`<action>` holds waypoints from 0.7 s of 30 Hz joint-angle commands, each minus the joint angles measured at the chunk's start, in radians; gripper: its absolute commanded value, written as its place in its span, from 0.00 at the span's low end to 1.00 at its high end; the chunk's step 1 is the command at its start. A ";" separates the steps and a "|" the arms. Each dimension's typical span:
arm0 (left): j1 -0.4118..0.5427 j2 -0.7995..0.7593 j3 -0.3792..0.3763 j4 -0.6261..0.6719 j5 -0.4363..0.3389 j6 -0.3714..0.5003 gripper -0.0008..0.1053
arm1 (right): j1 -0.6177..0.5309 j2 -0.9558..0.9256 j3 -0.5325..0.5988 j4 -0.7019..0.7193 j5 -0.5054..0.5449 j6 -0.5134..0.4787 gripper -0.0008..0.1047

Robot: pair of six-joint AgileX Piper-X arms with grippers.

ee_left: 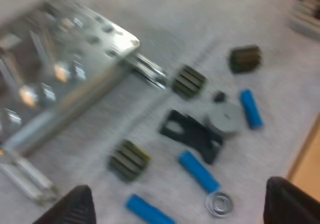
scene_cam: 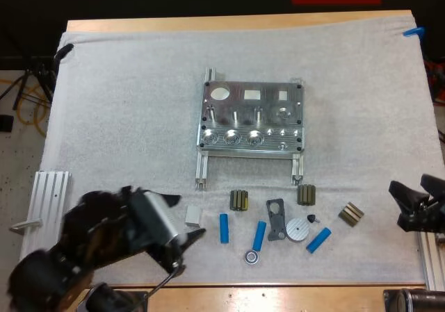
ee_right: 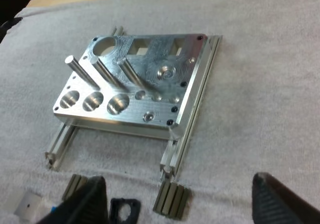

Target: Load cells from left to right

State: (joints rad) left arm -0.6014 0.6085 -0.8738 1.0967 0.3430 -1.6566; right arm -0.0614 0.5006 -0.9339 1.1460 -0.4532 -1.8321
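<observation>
Blue cylinders — three of them — lie on the white mat near the table's front edge, among small dark parts and in front of the metal fixture. Above this row the left gripper has its fingers spread wide with nothing held; two cylinders show between and just beyond them, and the third lies farther off beside a grey disc. At the mat's right edge the right gripper faces the fixture — fingers apart, empty, well clear of the nearest cylinder.
</observation>
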 commanded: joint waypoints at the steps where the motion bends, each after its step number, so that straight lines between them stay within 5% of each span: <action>1: -0.025 0.034 -0.005 -0.001 -0.024 -0.064 0.65 | -0.003 0.011 -0.020 -0.022 -0.016 -0.004 0.58; 11: -0.179 0.339 -0.005 -0.001 -0.173 -0.199 0.65 | 0.021 0.095 -0.044 -0.147 -0.042 -0.011 0.58; 21: -0.275 0.639 -0.005 -0.048 -0.290 -0.372 0.65 | 0.282 0.218 -0.044 -0.162 0.032 -0.022 0.58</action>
State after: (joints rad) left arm -0.8732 1.2475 -0.8738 1.0581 0.0734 -2.0039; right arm 0.2191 0.7177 -0.9674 0.9903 -0.4202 -1.8446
